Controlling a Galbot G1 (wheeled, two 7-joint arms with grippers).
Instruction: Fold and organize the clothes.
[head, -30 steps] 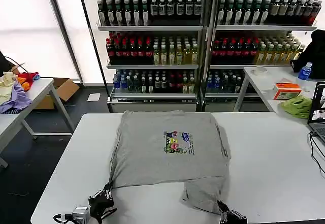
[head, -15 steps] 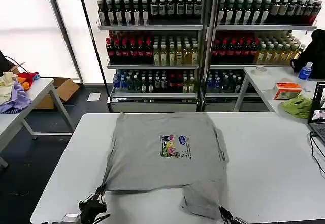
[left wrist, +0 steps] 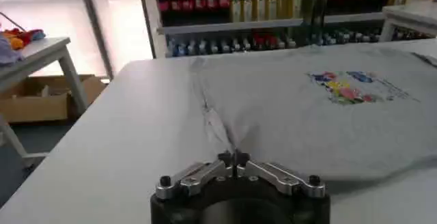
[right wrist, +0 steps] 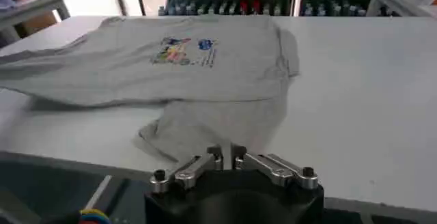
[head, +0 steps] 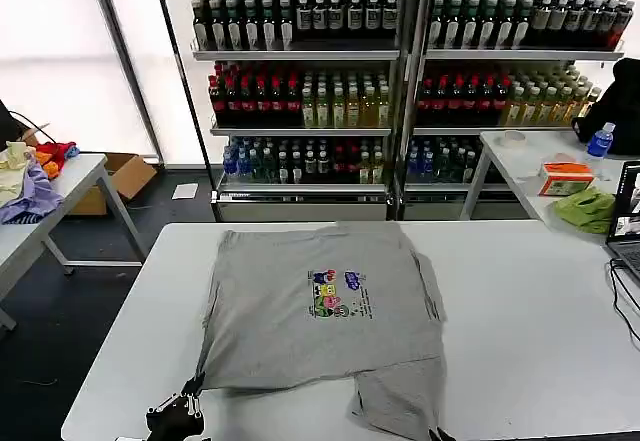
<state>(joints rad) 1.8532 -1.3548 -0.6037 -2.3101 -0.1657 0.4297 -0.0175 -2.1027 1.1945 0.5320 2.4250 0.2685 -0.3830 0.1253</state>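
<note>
Grey T-shirt lies on the tabletop; left tool pinches its corner, right tool pinches its hem. Pull both evenly, keeping cloth taut.

1. Big light-grey T-shirt lying print-side up on the white table, mostly flat.
2. Little multicoloured cartoon print with text sits mid-chest.
3. Near edge is messy: one part trails off toward the table's front edge, right of centre.
4. Left near corner is pulled out into a point.
</note>
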